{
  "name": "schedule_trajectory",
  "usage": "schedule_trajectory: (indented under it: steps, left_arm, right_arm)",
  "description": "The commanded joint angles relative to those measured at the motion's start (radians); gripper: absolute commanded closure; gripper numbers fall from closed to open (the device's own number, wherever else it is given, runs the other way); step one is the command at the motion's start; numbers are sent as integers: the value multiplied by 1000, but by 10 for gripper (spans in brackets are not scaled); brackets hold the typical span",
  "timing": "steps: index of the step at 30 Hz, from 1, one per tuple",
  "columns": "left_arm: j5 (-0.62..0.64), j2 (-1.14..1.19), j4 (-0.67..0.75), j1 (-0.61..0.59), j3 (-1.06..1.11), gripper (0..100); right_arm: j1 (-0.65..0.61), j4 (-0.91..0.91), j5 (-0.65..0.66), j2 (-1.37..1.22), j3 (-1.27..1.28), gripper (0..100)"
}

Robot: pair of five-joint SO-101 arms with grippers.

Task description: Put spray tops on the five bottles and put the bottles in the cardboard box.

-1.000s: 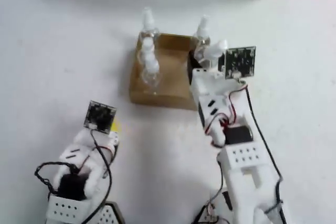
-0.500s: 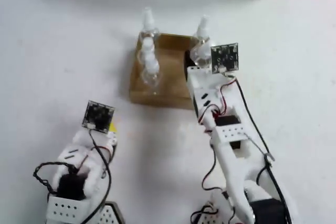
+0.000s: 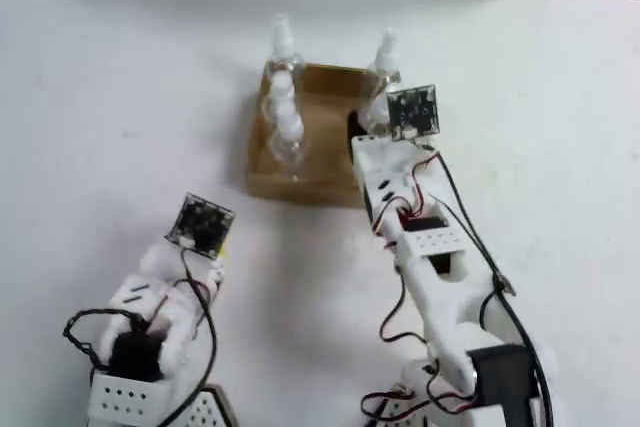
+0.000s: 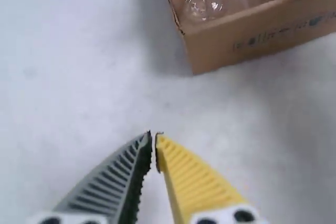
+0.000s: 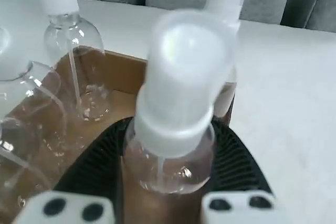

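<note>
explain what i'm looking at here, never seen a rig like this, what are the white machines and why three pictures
These are two small robot arms on a white table. The high view looks down on both: the left arm and the right arm. The other two pictures come from a camera on each arm's wrist, looking out along its jaws. In the middle of the table stands a cardboard box holding clear bottles with white spray tops. The right arm's jaws are closed around one more bottle, its top already on, at the box's right side. The left arm's jaws, one grey and one yellow, are shut with nothing between them, over bare table near a corner of the box.
</note>
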State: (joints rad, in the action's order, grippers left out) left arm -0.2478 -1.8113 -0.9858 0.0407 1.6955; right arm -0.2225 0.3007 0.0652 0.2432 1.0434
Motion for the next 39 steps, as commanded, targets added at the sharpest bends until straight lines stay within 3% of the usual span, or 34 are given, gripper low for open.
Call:
schedule_trajectory:
  steps: [1, 13, 39]
  left_arm:
    - [-12, -5, -8, -8, -3, 976]
    - [-15, -5, -8, -8, -3, 976]
    - [-15, -5, -8, -8, -3, 976]
  right_arm:
    - [7, -12, 26, -13, -68, 982]
    - [4, -10, 28, -133, -112, 982]
    - [1, -15, 28, -137, -104, 979]
